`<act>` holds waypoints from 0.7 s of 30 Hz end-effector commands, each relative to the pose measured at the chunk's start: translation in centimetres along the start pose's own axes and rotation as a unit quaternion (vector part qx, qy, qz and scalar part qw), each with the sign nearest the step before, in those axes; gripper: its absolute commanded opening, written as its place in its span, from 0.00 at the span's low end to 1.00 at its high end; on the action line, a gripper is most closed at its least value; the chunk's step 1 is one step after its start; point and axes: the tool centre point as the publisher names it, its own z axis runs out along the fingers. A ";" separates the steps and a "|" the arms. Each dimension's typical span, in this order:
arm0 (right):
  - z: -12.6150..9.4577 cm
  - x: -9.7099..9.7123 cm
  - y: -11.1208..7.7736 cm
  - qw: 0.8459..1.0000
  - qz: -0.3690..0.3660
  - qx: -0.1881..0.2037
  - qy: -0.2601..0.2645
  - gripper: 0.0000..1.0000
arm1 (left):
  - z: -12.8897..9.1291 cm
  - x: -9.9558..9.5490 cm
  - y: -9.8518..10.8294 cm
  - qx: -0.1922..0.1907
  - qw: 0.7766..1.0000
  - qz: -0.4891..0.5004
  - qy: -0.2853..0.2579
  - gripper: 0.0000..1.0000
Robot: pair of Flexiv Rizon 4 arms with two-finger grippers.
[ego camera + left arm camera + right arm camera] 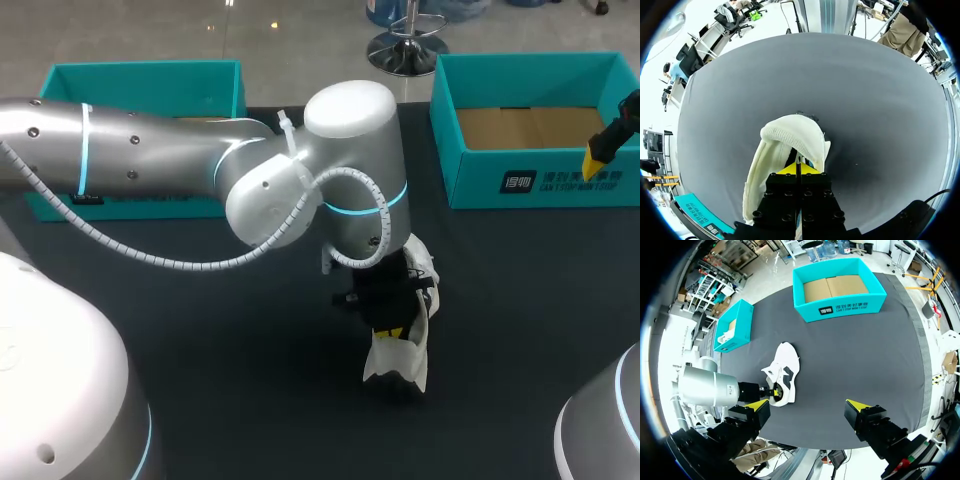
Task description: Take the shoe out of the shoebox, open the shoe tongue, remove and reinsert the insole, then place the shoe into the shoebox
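Lying on the dark counter (200, 330) in the lower middle of the head view, a little right of centre, the shoe (398, 362) is out of the shoebox (480, 180), well apart from it. The shoebox sits open at the upper right with its brown cardboard floor showing. The shoe is a low white trainer with a soft, cream-white upper and a thick, knitted-looking padded rim around its opening. From the right wrist view, dark patches show along its top and inside the opening. The left arm (150, 150) comes in from the left edge and bends down over the shoe, hiding its middle part in the head view. The left gripper (797, 169) has its fingers pressed together, yellow tips meeting just inside the shoe's opening, with the padded rim curving just ahead of them. I cannot tell whether they pinch anything there. The right gripper (807, 404) hangs high above the counter with its fingers spread wide apart and nothing between them, and the shoe is far below and ahead of it. A second teal box (140, 90) stands at the upper left, partly behind the left arm.
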 end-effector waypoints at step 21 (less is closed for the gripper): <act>0.0 0.1 0.3 1.000 0.000 0.003 -0.002 1.00 | 0.8 -1.3 0.0 -0.028 0.997 0.052 0.053 0.00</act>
